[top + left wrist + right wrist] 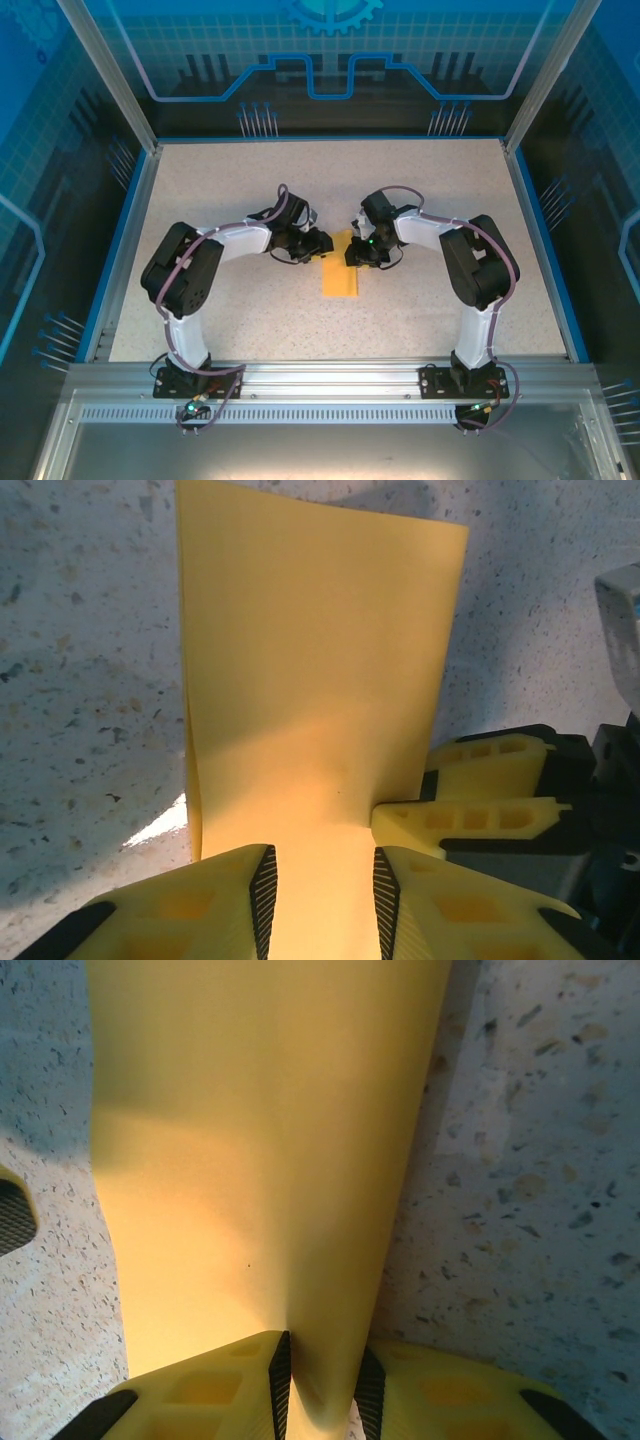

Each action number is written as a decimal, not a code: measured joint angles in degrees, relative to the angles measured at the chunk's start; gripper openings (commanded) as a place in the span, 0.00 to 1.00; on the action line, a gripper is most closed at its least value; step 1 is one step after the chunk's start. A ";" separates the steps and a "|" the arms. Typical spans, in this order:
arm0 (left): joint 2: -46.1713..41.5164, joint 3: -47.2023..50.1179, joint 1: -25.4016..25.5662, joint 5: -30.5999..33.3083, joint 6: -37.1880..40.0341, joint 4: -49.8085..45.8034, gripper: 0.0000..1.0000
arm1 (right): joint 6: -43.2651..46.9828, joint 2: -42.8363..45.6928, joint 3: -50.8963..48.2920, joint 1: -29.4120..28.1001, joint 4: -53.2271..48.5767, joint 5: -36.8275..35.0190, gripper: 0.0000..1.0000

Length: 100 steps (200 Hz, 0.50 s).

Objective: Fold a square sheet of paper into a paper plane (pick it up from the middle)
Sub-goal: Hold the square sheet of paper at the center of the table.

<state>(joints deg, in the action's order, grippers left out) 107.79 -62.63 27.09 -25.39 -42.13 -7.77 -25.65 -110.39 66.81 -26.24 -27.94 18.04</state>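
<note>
The orange-yellow square sheet of paper [340, 278] lies mid-table as a folded rectangle between both grippers. From the left, my left gripper [322, 245] reaches its far end. In the left wrist view the paper [320, 660] runs between the pads of the left gripper [323, 865], which stand apart, so it is open. The sheet's left edge is lifted off the table. My right gripper [352, 252] comes from the right. In the right wrist view the right gripper [320, 1355] is part open around a raised curved fold of the paper [260, 1140]. The right gripper's fingers [470, 815] touch the sheet's edge.
The speckled tabletop [240, 190] is bounded by a blue rim and transparent walls on metal posts. Both arm bases sit on the metal rail [330, 378] at the near edge. A dark pad of the left gripper's finger [12, 1215] shows at the right wrist view's left edge.
</note>
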 measured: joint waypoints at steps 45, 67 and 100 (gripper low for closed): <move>1.57 -0.94 0.17 -0.02 0.00 0.13 0.33 | -0.02 0.00 0.00 0.00 0.02 0.02 0.29; 1.86 -1.18 0.33 -0.02 0.02 0.15 0.32 | -0.02 0.00 0.00 -0.02 0.02 0.02 0.29; 2.25 -1.36 0.63 -0.02 0.02 0.13 0.31 | -0.02 -0.04 0.02 0.00 0.02 0.02 0.29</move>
<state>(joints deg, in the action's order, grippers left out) 110.04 -63.99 27.73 -25.41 -42.11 -7.64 -25.67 -110.43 66.83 -26.24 -27.92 18.06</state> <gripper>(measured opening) 0.316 0.291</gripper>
